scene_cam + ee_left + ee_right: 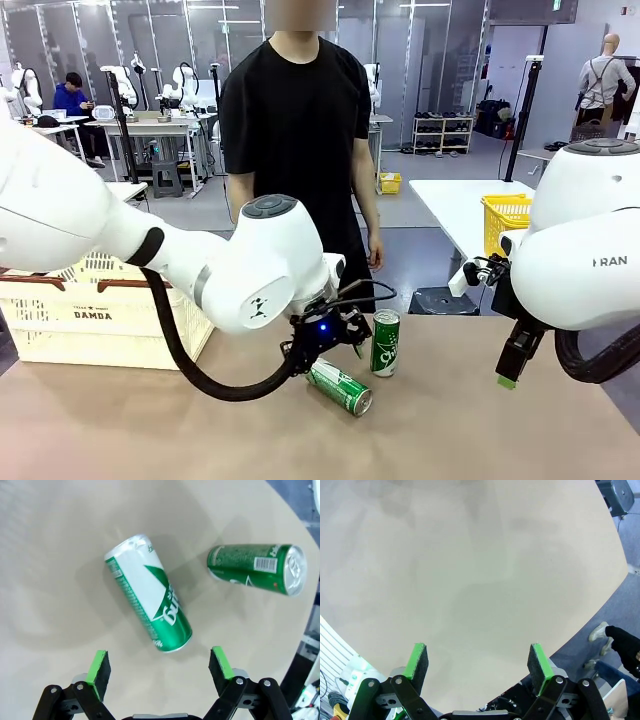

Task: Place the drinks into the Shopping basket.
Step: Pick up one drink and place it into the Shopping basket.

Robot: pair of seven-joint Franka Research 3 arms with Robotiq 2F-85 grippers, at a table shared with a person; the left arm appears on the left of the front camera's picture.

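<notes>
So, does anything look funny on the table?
Yes. One green can lies on its side on the table, just below the left arm's open fingers. The other green can stands upright beside it.

A: What are you seeing of the arms?
B: On my feed, both are glossy white and rounded. My left arm (250, 270) has a dark grey joint cap, a thick black cable (178, 352) and a blue light (322, 327). My right arm (585, 270) reads "FRAN".
A: Grippers?
B: The left gripper (160, 666) and right gripper (479, 662) match: black links, silver screws, green pads (98, 664).
</notes>
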